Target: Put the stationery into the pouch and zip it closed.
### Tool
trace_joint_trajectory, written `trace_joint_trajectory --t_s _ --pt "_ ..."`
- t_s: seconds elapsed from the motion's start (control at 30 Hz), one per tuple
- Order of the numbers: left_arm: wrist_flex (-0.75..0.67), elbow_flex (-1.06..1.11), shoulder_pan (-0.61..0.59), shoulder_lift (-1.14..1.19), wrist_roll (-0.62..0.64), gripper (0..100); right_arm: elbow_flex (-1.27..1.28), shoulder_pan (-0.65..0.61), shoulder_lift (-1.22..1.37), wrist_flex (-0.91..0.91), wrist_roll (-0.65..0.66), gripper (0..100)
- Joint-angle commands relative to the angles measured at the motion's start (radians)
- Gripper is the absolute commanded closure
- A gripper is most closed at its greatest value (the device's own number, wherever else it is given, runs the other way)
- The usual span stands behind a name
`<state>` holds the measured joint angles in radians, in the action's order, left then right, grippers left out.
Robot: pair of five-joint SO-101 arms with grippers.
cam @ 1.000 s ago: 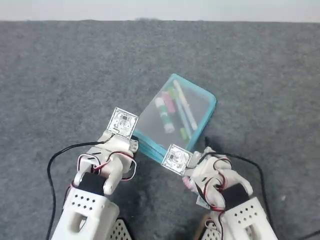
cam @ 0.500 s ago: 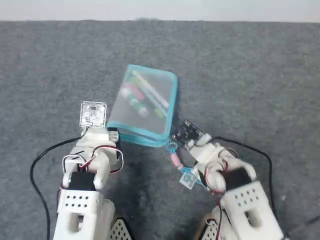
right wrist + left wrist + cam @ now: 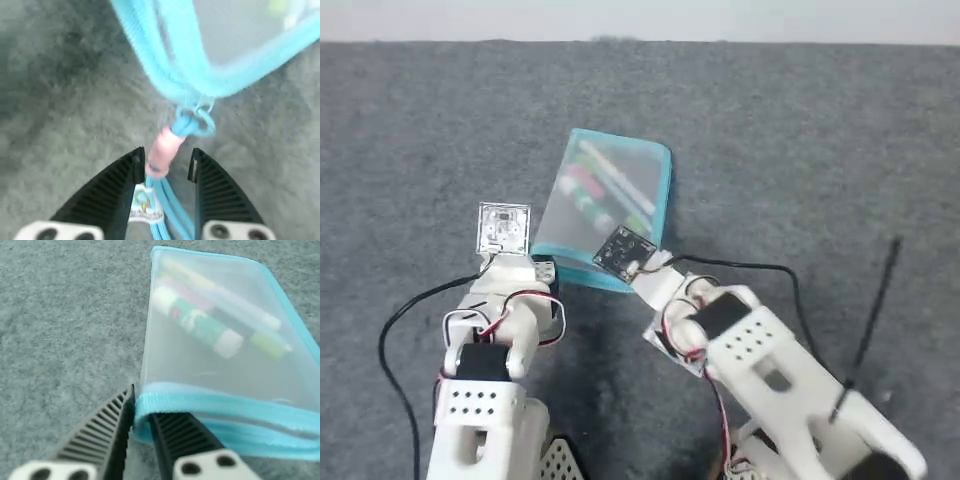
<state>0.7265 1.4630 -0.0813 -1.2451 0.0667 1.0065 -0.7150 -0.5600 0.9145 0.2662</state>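
Here, one pouch (image 3: 610, 195) (stationery (image 3: 200, 322) inside), left fingers (image 3: 107, 434) tight on its corner, right fingers (image 3: 109, 191) part open around one zip-pull (image 3: 162, 150).

Grey, felt-like surface (image 3: 840, 140) with a fine, mottled nap, evenly lit, shadows soft. Beyond the surface's far edge runs a pale, featureless band (image 3: 640, 20); whether wall or floor cannot be told.
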Motion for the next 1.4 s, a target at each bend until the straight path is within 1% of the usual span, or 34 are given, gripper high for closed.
trace_joint_trajectory --t_s 0.0,0.07,0.17,0.27,0.3,0.37,0.4,0.43,0.47,0.53,0.6,0.67,0.8,0.9,1.1,1.2,1.37 --pt "-0.044 -0.071 -0.009 0.005 0.021 99 -0.055 0.016 0.104 -0.125 -0.069 84.6" --pt "-0.044 -0.070 -0.009 0.005 0.021 99 -0.055 0.042 0.160 -0.196 -0.097 84.6" --pt "-0.044 -0.070 -0.009 0.005 0.021 99 -0.055 0.082 0.236 -0.275 -0.104 85.0" --pt "-0.044 -0.068 -0.009 0.005 0.021 99 -0.055 0.102 0.280 -0.309 -0.103 85.9" --pt "-0.044 -0.068 -0.009 0.005 0.021 99 -0.055 0.104 0.285 -0.309 -0.103 87.9" --pt "-0.044 -0.067 -0.009 0.005 0.021 99 -0.055 0.104 0.277 -0.303 -0.101 96.6" --pt "-0.044 -0.067 -0.009 0.005 0.021 99 -0.055 0.105 0.263 -0.292 -0.101 99.8" --pt "-0.044 -0.067 -0.008 0.005 0.021 99 -0.057 0.107 0.239 -0.266 -0.100 98.3" --pt "-0.044 -0.067 -0.008 0.005 0.021 99 -0.066 0.107 0.203 -0.229 -0.086 99.0" --pt "-0.044 -0.067 -0.006 0.005 0.020 99 -0.106 0.111 0.104 -0.110 -0.040 99.0" --pt "-0.044 -0.065 0.020 0.005 0.014 99 -0.169 0.111 -0.019 0.001 -0.017 99.3" --pt "-0.043 -0.065 0.061 0.005 -0.018 99 -0.247 0.090 -0.128 0.104 -0.002 99.3" --pt "-0.044 -0.067 0.087 0.005 -0.012 99 -0.361 -0.053 -0.254 0.243 0.075 99.3" --pt "-0.044 -0.065 0.091 0.006 -0.012 99 -0.420 -0.140 -0.228 0.236 0.095 99.3" --pt "-0.066 -0.045 0.118 0.008 -0.015 99 -0.445 -0.289 -0.044 0.136 0.115 99.3" --pt "-0.069 -0.042 0.097 0.008 -0.018 99 -0.445 -0.283 -0.033 0.113 0.117 99.3" --pt "-0.069 -0.045 0.092 0.008 -0.020 99 -0.431 -0.283 -0.054 0.124 0.115 99.2"
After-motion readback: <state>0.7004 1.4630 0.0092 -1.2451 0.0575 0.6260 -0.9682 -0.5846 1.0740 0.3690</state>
